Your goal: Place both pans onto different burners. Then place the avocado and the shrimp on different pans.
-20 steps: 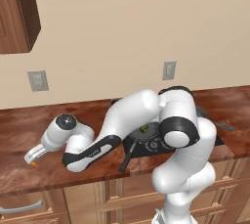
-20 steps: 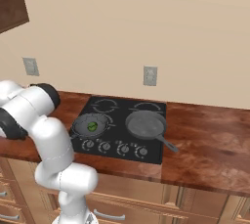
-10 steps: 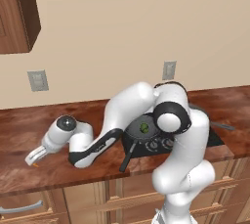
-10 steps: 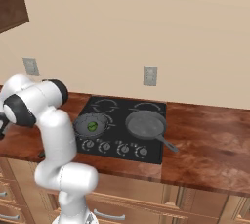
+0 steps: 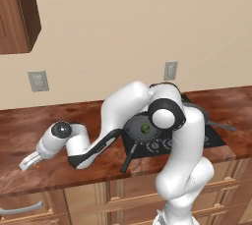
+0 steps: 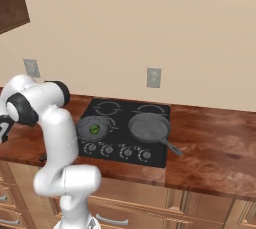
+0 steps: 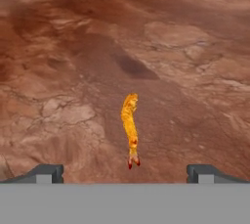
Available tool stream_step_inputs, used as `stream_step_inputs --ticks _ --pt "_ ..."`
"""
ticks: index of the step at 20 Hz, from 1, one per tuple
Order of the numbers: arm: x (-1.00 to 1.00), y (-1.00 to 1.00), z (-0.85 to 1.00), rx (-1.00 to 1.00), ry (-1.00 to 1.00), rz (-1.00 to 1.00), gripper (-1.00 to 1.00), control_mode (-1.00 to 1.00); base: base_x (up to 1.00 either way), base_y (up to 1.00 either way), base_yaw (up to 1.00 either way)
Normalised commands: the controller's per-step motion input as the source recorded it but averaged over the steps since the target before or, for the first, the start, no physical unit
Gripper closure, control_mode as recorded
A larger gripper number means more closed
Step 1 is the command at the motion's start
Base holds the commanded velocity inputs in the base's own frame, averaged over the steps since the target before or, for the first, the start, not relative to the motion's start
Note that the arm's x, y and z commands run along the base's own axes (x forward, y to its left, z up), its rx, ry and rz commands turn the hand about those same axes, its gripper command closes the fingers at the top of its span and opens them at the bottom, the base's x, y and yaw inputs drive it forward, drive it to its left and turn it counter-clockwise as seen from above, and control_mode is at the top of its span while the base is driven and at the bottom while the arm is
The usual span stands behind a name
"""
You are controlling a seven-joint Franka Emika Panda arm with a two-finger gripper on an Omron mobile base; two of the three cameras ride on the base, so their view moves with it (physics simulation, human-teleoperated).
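Shrimp [image 7: 130, 129] on counter [image 7: 195, 61], between spread pincer [image 7: 126, 173] tips

Avocado [image 6: 93, 129] in left pan [image 6: 94, 128]; shrimp [image 7: 130, 129] on counter [image 7: 185, 47], seemingly left of cooktop [image 6: 123, 133].

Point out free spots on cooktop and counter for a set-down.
Free: the two back burners behind the pans; the counter right of the cooktop. Crowded: front row, the left pan holding the avocado, the empty pan beside it. Far left, the open end effector straddles the shrimp.
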Motion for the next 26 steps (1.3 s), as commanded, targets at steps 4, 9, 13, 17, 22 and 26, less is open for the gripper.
stream_step_inputs --ticks 4,9,13,17,22,26 --pt "0.0 0.02 -0.01 0.0 0.0 0.0 -1.0 -1.0 0.0 0.0 0.0" --pt "0.04 0.0 -0.02 0.0 0.0 0.0 -1.0 -1.0 0.0 0.0 0.0" --pt "0.2 0.0 0.0 0.0 0.0 0.0 -1.0 -1.0 0.0 0.0 0.0" --pt "0.24 0.0 -0.01 0.0 0.01 0.0 -1.0 -1.0 0.0 0.0 0.0" --pt "0.09 0.11 -0.04 0.0 0.0 0.0 -1.0 -1.0 0.0 0.0 0.0" --pt "0.0 0.3 -0.07 0.0 0.0 0.0 -1.0 -1.0 0.0 0.0 0.0"
